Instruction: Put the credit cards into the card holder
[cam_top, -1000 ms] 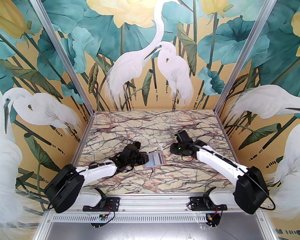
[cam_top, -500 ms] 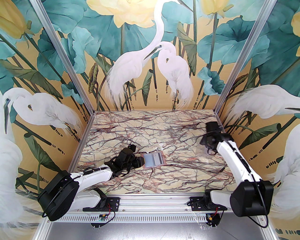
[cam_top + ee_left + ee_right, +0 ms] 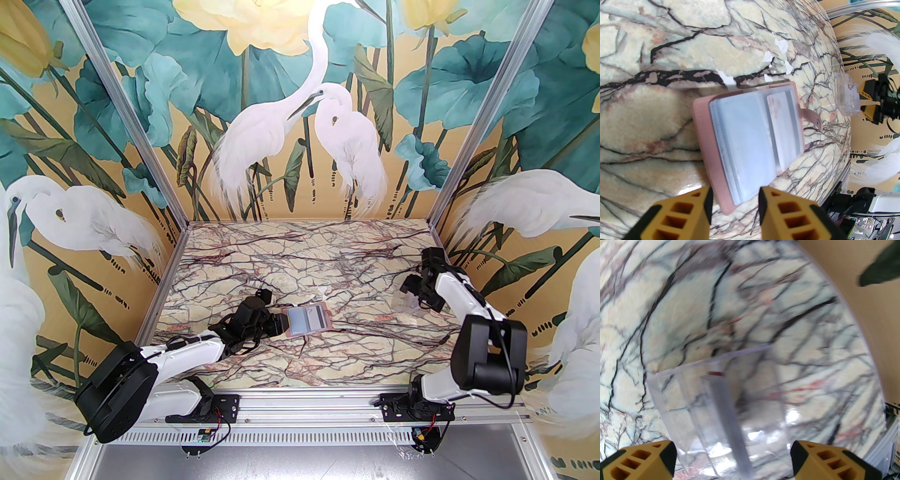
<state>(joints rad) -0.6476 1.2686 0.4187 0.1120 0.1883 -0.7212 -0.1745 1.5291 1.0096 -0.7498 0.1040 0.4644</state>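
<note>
The card holder [image 3: 308, 320] lies open on the marble, dusty pink outside with pale grey-blue sleeves [image 3: 745, 145]. A whitish card [image 3: 781, 121] with reddish marks sits in its right-hand sleeve. My left gripper [image 3: 735, 208] stands open, its fingers either side of the holder's near end without pinching it. At the right, a clear plastic box [image 3: 406, 300] holds credit cards standing on edge [image 3: 725, 408]. My right gripper [image 3: 733, 462] hovers over that box, open wide, nothing between its fingers. From the left wrist, the box [image 3: 846, 93] and right gripper [image 3: 863, 100] show at the far right.
White chipped spots [image 3: 780, 44] mark the table just beyond the holder. The painted right wall [image 3: 515, 262] stands close behind the right arm. The aluminium rail [image 3: 309, 408] with both arm bases runs along the near edge.
The right arm swung from beside the holder to the clear box at the right, and its jaws opened wide. The left gripper drew back slightly from the holder.
</note>
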